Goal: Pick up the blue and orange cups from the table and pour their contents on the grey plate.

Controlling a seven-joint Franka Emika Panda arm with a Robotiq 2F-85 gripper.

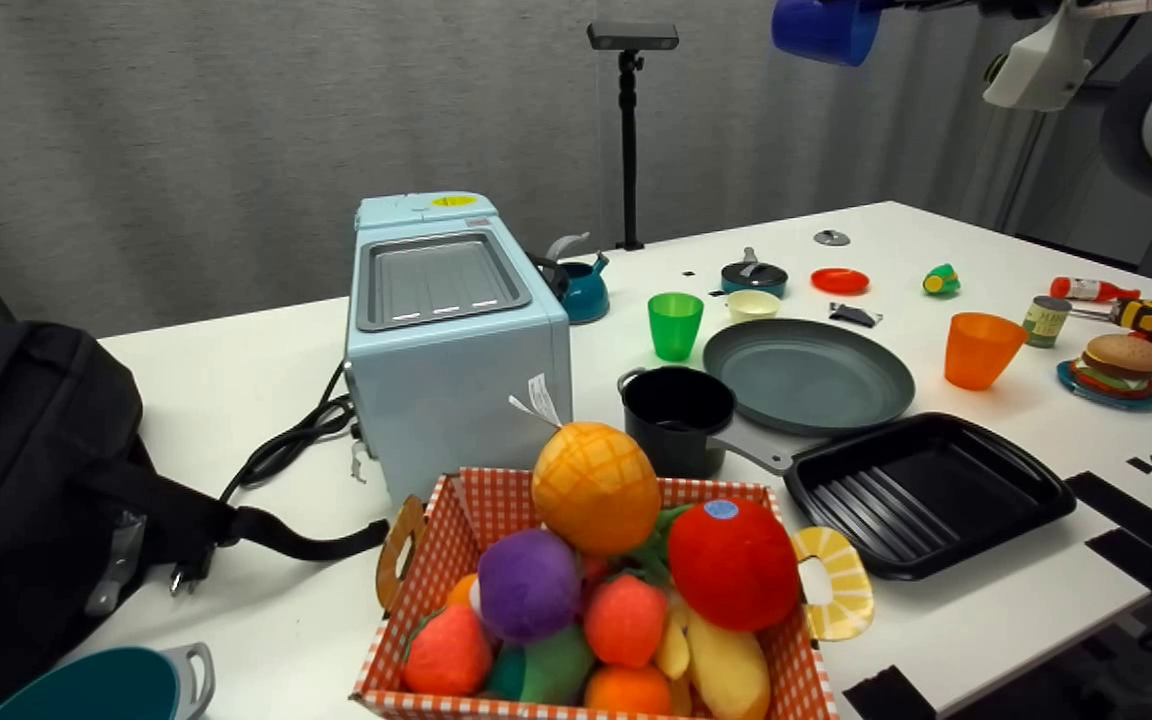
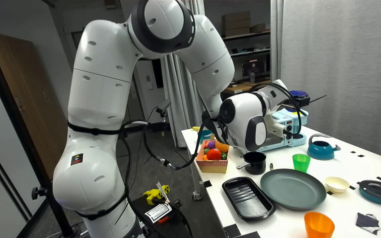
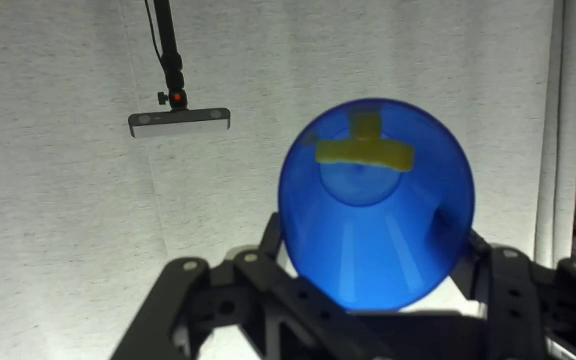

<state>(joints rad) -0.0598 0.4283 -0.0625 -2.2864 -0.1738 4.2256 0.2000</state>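
The dark-blue cup (image 3: 368, 260) is held between the fingers of my gripper (image 3: 374, 240), which is shut on it. Several pale-yellow bits, the contents (image 3: 368, 151), lie inside near its base. In both exterior views the blue cup (image 1: 821, 32) (image 2: 299, 93) is high above the white table (image 1: 236, 345), tilted and partly cut off or covered. The orange cup (image 1: 981, 350) (image 2: 318, 226) stands upright on the table; its inside is hidden. The grey plate (image 1: 806, 375) (image 2: 293, 189) lies between the orange cup and the green cup, well below my gripper.
The green cup (image 1: 675, 328), black pot (image 1: 676, 420) and black ridged tray (image 1: 936, 495) stand close around the plate. A pale bowl (image 2: 337, 184) is beside it. A light-blue oven (image 1: 461, 400) and a basket of plush fruit (image 1: 461, 520) stand nearby. A toy burger (image 1: 1116, 372) lies past the orange cup.
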